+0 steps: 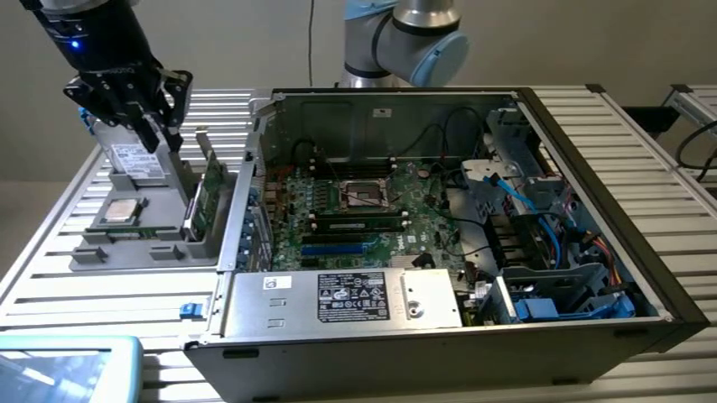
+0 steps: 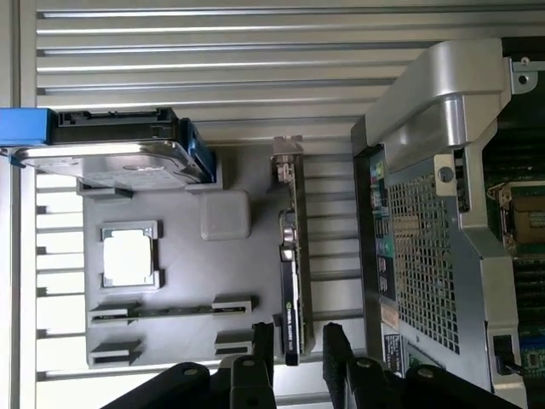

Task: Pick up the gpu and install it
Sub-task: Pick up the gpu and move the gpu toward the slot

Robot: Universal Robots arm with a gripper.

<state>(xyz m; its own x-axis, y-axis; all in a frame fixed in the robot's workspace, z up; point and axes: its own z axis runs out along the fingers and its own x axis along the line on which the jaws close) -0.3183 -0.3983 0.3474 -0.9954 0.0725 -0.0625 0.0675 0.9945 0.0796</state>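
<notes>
The gpu (image 1: 208, 197) stands on its long edge in a slot at the grey tray's (image 1: 146, 252) side nearest the computer case. In the wrist view the gpu (image 2: 294, 256) shows edge-on, a thin green board with its silver bracket at one end. My gripper (image 1: 157, 138) hangs above the tray, over the upright card. In the wrist view my gripper (image 2: 298, 345) is open, and its two black fingers (image 2: 262, 341) line up on either side of the card's end with nothing held.
The open computer case (image 1: 583, 168) lies beside the tray, with the motherboard (image 1: 358, 210) exposed and the power supply (image 1: 348, 298) at its front. On the tray (image 2: 170, 290) sit a processor chip (image 2: 128, 260) and the silver hard drive (image 2: 111, 149). The table is slatted metal.
</notes>
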